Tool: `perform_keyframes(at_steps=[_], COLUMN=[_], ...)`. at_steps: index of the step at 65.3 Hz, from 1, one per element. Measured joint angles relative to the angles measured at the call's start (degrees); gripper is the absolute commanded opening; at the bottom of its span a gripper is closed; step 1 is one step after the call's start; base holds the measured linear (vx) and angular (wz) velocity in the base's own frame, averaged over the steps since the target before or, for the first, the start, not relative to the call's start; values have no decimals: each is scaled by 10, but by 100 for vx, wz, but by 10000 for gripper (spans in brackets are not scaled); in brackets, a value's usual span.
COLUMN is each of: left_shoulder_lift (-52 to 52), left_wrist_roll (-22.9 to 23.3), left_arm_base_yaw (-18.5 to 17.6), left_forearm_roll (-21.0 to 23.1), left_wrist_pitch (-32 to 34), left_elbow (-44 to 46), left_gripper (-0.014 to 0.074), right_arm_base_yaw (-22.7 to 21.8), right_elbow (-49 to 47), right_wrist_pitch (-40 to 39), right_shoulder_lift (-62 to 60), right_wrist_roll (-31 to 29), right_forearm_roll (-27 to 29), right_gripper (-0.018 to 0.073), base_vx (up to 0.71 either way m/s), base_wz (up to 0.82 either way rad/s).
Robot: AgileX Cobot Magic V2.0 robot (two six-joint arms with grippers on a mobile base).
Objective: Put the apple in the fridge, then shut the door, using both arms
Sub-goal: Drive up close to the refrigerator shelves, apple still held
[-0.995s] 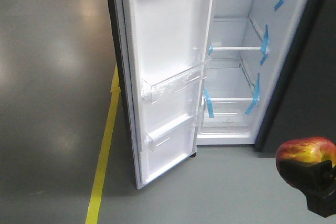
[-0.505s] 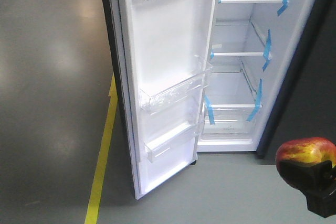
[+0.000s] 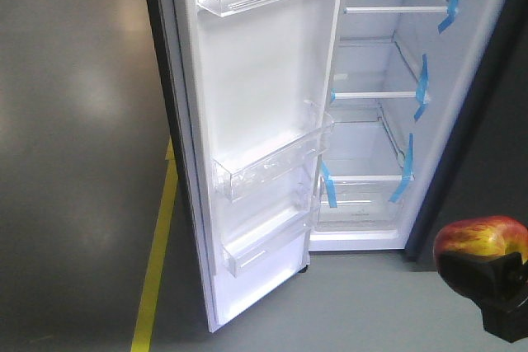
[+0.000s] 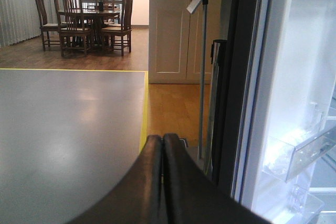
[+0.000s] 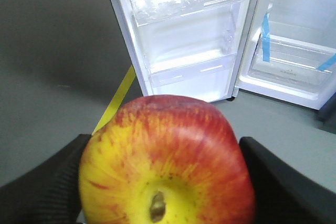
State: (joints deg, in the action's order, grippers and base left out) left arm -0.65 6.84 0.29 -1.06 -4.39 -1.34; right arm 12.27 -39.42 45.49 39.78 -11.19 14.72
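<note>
Carrying the glossy red-and-yellow round apple at near right, the black right end effector faced the tall white-lined fridge, whose bin-lined door stood open. In the left wrist view, the black left end effector was pinched together, empty. In the right wrist view, the apple sat clamped; the next move would call for reaching onto a shelf.

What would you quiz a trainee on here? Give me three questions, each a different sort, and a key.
1. True or false: the door is closed.
2. Where is the apple? A) on a shelf B) between the right fingers C) in a door bin
3. Fill in: the left fingers are pressed ____, holding nothing.
Key: 1 false, it stands open; 2 B; 3 together.
</note>
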Motion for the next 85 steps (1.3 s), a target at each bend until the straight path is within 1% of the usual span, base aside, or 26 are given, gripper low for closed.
perform_keyframes(at_steps=[85], left_shoulder_lift=[0], left_wrist_roll=[0], left_arm_base_yaw=[0], left_forearm_roll=[0], left_wrist_pitch=[0], left_elbow=[0], left_gripper=[-6], right_arm_base_yaw=[0], right_elbow=[0], right_wrist_pitch=[0], right_shoulder_lift=[0], right_wrist_roll=[0], right_forearm_roll=[0], right_gripper=[162], base_vx=[10], base_wz=[-1])
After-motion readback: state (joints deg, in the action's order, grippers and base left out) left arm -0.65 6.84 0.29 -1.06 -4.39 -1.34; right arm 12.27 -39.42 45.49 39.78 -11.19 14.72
